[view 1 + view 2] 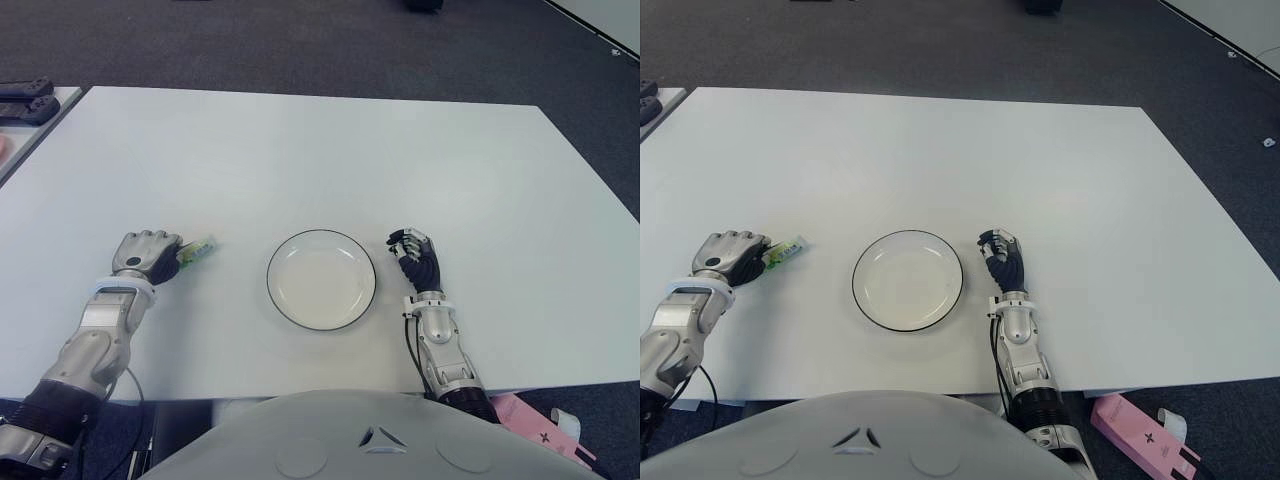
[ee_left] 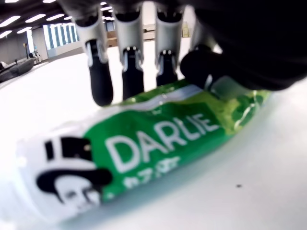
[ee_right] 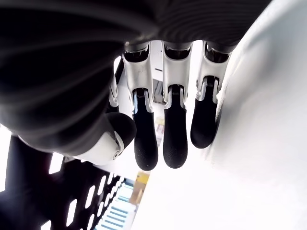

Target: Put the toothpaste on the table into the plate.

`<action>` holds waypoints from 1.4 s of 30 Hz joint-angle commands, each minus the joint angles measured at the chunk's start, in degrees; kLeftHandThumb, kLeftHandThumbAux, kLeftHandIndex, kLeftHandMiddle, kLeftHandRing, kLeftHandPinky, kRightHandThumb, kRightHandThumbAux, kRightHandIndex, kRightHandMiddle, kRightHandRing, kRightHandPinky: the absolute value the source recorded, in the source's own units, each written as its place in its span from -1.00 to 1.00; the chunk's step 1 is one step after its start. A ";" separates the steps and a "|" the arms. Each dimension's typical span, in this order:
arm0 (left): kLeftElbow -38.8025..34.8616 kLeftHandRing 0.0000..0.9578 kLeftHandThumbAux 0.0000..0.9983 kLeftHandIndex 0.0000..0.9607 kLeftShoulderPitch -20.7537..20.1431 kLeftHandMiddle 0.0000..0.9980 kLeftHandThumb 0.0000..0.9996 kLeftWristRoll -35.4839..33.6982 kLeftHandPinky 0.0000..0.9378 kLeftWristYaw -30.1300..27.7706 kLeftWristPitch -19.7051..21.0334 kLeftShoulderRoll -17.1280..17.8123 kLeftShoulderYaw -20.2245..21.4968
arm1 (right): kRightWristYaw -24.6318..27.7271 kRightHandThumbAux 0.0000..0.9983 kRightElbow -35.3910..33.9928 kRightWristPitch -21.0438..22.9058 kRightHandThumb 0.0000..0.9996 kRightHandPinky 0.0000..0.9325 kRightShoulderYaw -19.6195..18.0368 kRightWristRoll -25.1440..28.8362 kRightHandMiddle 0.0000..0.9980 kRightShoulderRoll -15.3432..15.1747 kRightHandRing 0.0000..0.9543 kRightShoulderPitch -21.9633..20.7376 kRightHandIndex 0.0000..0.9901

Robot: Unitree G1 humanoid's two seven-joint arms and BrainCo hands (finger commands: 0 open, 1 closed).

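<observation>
Toothpaste first: the green-and-white toothpaste tube [image 1: 197, 250] lies flat on the white table [image 1: 330, 150], off to the left of the round white plate with a dark rim [image 1: 321, 279], still outside it. In the left eye view, the left hand [image 1: 148, 255] sits right over the tube's near end, knuckles up, fingers curled down around it. The right hand [image 1: 416, 257] shows just beside the plate's right edge. Over to the left wrist view: the tube fills the frame, lying on the table, with the fingers [image 2: 133, 72] coming down behind it and the thumb pressing on its green end. Right wrist view: fingers hang loosely curled, holding nothing.
</observation>
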 commanded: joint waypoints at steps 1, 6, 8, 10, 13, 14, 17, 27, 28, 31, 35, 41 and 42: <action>1.39 0.35 0.26 -0.06 -0.56 0.32 0.46 1.53 0.40 -0.55 -0.56 0.67 -1.25 | 0.65 0.47 2.10 3.07 0.40 0.08 -0.20 -0.13 0.02 -0.22 0.05 2.39 -0.14; 2.15 0.41 0.37 -0.09 -0.75 0.39 0.43 1.41 0.43 1.10 -1.20 0.55 -0.93 | 0.62 0.47 2.17 2.89 0.40 0.07 -0.20 -0.14 0.02 -0.25 0.05 2.39 -0.14; 2.89 0.40 0.38 -0.09 -1.09 0.39 0.43 0.92 0.39 2.36 -2.27 0.84 -0.64 | 0.63 0.47 2.25 2.72 0.40 0.07 -0.19 -0.14 0.02 -0.29 0.05 2.38 -0.14; 3.67 0.37 0.38 -0.10 -1.46 0.36 0.42 0.32 0.34 3.47 -3.50 1.23 -0.25 | 0.64 0.47 2.30 2.65 0.40 0.07 -0.17 -0.17 0.02 -0.33 0.05 2.36 -0.14; 4.28 0.21 0.39 -0.10 -1.71 0.24 0.42 -0.86 0.18 4.32 -5.29 1.82 0.64 | 0.57 0.47 2.33 2.72 0.40 0.08 -0.12 -0.34 0.02 -0.40 0.05 2.34 -0.14; 4.33 0.17 0.39 -0.10 -1.71 0.19 0.41 -1.16 0.16 4.43 -5.73 1.95 0.89 | 0.56 0.47 2.31 2.75 0.40 0.08 -0.12 -0.39 0.02 -0.43 0.05 2.35 -0.14; 2.44 0.11 0.40 -0.11 -1.02 0.13 0.40 -2.87 0.13 2.89 -7.23 3.69 2.62 | 0.54 0.47 2.26 2.88 0.40 0.09 -0.10 -0.45 0.02 -0.45 0.05 2.32 -0.14; -5.04 -0.17 -0.12 -0.45 1.34 -0.22 -0.48 -8.57 -0.11 -8.58 -9.17 8.04 6.35 | 0.69 0.47 2.25 2.80 0.40 0.09 0.00 -0.35 0.01 -0.45 0.05 2.26 -0.14; -5.31 -0.18 -0.13 -0.47 1.39 -0.24 -0.48 -8.76 -0.12 -9.23 -9.13 8.18 6.50 | 0.71 0.47 2.18 2.79 0.40 0.09 0.00 -0.32 0.01 -0.46 0.05 2.30 -0.14; -5.74 -0.24 -0.16 -0.58 1.23 -0.33 -0.47 -9.36 -0.08 -11.86 -9.06 8.98 7.00 | 0.72 0.47 2.13 2.75 0.40 0.08 0.03 -0.32 0.01 -0.46 0.05 2.35 -0.14; -5.67 -0.30 -0.21 -0.70 0.81 -0.42 -0.45 -10.07 -0.04 -14.05 -9.58 9.65 7.57 | 0.95 0.47 1.88 2.91 0.40 0.09 0.03 -0.12 0.01 -0.41 0.05 2.52 -0.14; -6.20 -0.34 -0.25 -0.76 0.47 -0.46 -0.47 -10.83 -0.09 -16.76 -9.79 10.14 7.94 | 1.11 0.47 1.72 2.90 0.40 0.10 0.01 -0.03 0.00 -0.44 0.05 2.67 -0.14; -6.36 -0.35 -0.26 -0.77 0.33 -0.47 -0.47 -11.13 -0.10 -17.47 -9.84 10.30 8.00 | 1.04 0.47 1.74 2.79 0.40 0.10 0.05 -0.17 0.00 -0.49 0.05 2.68 -0.14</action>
